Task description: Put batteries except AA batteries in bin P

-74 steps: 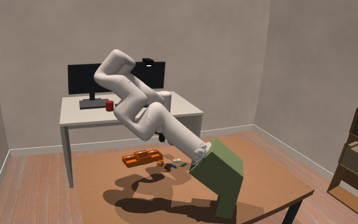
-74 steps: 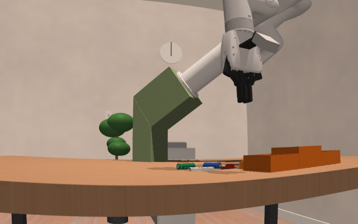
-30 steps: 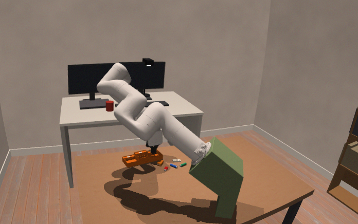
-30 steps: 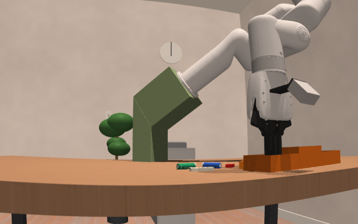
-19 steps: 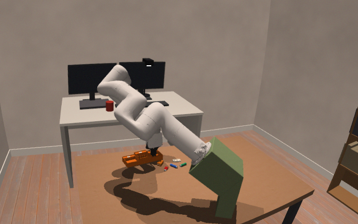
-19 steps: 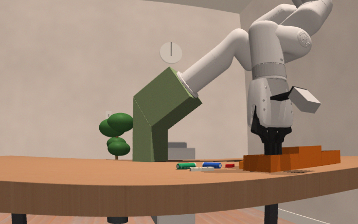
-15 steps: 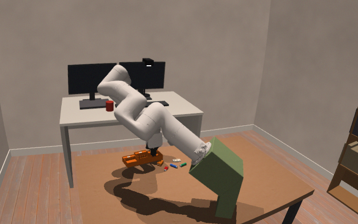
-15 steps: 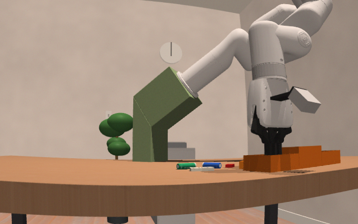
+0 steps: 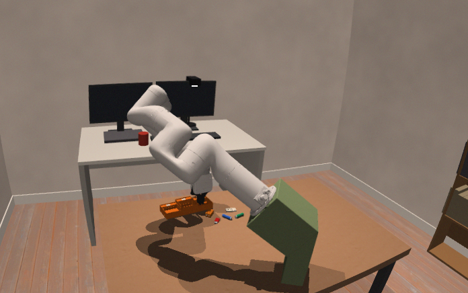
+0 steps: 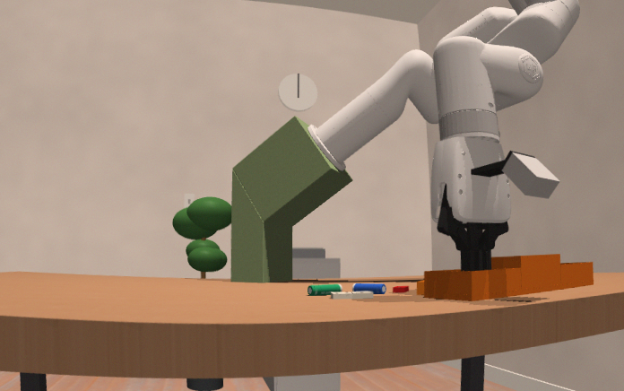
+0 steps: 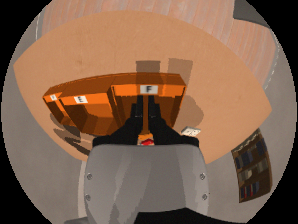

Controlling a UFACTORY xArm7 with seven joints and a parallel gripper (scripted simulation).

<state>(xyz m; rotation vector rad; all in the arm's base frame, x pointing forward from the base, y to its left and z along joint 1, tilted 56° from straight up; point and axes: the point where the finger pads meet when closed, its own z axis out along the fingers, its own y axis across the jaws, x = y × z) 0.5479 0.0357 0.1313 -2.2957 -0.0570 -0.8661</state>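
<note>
Wrist view: Closed claw reaches into F bin

The claw point(image 9: 200, 202) point(image 10: 476, 265) point(image 11: 145, 102) points down into the nearest of three joined orange bins, its fingers nearly pressed together and nothing visible pinched between them. Lettering on that bin point(image 9: 204, 209) point(image 10: 448, 283) point(image 11: 172, 80) looks like an F; the middle bin point(image 9: 191, 208) point(image 10: 541, 270) point(image 11: 95, 92) reads E, while the end bin point(image 9: 169, 214) point(image 10: 577, 273) point(image 11: 48, 93) bears a mark too small to read.

Seen from the top, a blue battery point(image 9: 226, 217) point(image 10: 368, 288) lies on the table point(image 9: 345, 224) point(image 10: 138, 299) point(image 11: 110, 40) at four o'clock from the claw. A green battery point(image 9: 239, 215) point(image 10: 325, 290) rests farther out, between three and four. Their sizes cannot be told. Toward half past four sit an orange piece point(image 9: 209, 213) point(image 10: 420, 287) point(image 11: 145, 137), beside the bins, and a red piece point(image 9: 216, 220) point(image 10: 400, 289) point(image 11: 147, 143). A white piece point(image 9: 230, 209) point(image 10: 351, 294) point(image 11: 191, 131) lies flat just past three.

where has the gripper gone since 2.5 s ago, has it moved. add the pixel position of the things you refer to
Yes: down and towards the orange bins point(image 9: 186, 209) point(image 10: 520, 276) point(image 11: 150, 80); in the exterior view the gripper point(image 9: 200, 202) point(image 10: 476, 269) point(image 11: 145, 102) went from well above their rims to rim height at the near bin.
</note>
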